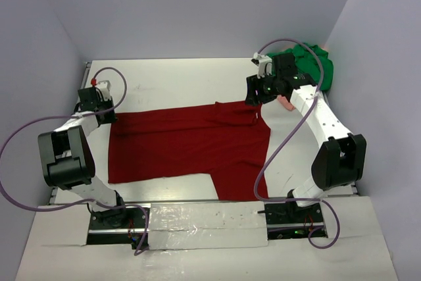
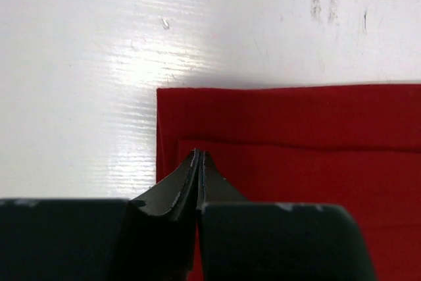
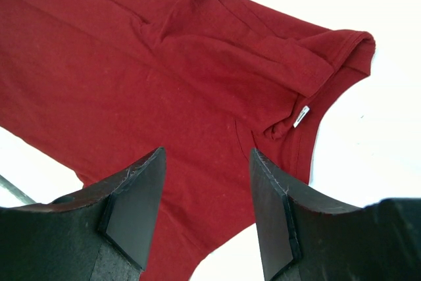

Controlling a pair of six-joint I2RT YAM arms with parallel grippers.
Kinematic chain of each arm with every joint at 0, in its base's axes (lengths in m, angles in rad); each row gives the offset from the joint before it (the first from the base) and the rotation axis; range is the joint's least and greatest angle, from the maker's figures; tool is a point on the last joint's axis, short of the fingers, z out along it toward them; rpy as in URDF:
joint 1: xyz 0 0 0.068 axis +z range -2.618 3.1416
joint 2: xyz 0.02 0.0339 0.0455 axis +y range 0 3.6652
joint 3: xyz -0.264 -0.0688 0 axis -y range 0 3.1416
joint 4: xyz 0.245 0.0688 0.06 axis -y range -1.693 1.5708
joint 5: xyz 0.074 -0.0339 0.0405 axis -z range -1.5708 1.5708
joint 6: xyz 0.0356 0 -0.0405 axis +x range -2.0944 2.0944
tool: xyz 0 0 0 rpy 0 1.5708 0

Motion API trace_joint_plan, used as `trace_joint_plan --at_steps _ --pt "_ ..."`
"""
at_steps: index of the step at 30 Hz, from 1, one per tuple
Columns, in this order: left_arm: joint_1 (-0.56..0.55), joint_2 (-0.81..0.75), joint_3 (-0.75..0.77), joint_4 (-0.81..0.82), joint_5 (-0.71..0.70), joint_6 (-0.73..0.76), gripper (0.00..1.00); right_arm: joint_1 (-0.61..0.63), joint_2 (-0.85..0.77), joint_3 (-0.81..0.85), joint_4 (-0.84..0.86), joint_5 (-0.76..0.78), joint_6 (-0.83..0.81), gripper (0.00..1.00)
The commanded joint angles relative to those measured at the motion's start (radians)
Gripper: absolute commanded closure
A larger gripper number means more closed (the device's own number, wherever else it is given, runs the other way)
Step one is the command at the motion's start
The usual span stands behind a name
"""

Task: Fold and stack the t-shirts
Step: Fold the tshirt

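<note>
The dark red t-shirt [image 1: 191, 146] lies spread flat across the white table, one sleeve toward the near edge. My left gripper [image 1: 105, 116] is at its far left corner. In the left wrist view the gripper [image 2: 198, 156] is shut, its tips over the hemmed corner of the red cloth [image 2: 296, 129], which lies flat; no cloth shows between the tips. My right gripper [image 1: 256, 97] hovers open over the collar end. In the right wrist view the gripper [image 3: 207, 153] is open and empty above the shirt [image 3: 131, 77], near the collar's white label [image 3: 301, 116]. The bright green t-shirt [image 1: 309, 64] lies bunched at the back right, with the pale pink one [image 1: 285, 103] peeking out beside the right arm.
The table [image 1: 177, 83] is boxed in by pale walls on the left, back and right. Both arm bases stand on either side of a taped strip [image 1: 204, 218] at the near edge. Purple cables loop beside each arm.
</note>
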Motion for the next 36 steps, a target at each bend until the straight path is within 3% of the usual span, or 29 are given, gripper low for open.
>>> trace_joint_plan --at_steps 1,11,12,15,19,36 --pt "0.002 -0.029 0.033 0.062 -0.021 -0.012 0.92 -0.006 0.005 0.004 0.006 -0.022 -0.013 0.39" --pt "0.000 0.056 0.062 0.022 -0.013 -0.009 0.92 -0.006 0.006 0.003 0.005 -0.020 -0.015 0.40" --pt "0.000 0.059 0.076 0.011 -0.018 -0.011 0.90 -0.006 0.005 0.003 0.005 -0.020 -0.016 0.39" --pt "0.000 0.074 0.099 -0.035 -0.015 -0.006 0.70 -0.006 0.006 0.001 0.006 -0.022 -0.016 0.40" --pt "0.000 0.083 0.109 -0.055 -0.016 0.003 0.61 -0.006 0.008 0.001 0.009 -0.023 -0.016 0.40" --pt "0.000 0.146 0.122 -0.119 0.005 0.032 0.63 -0.008 -0.009 0.001 0.012 0.001 -0.021 0.40"
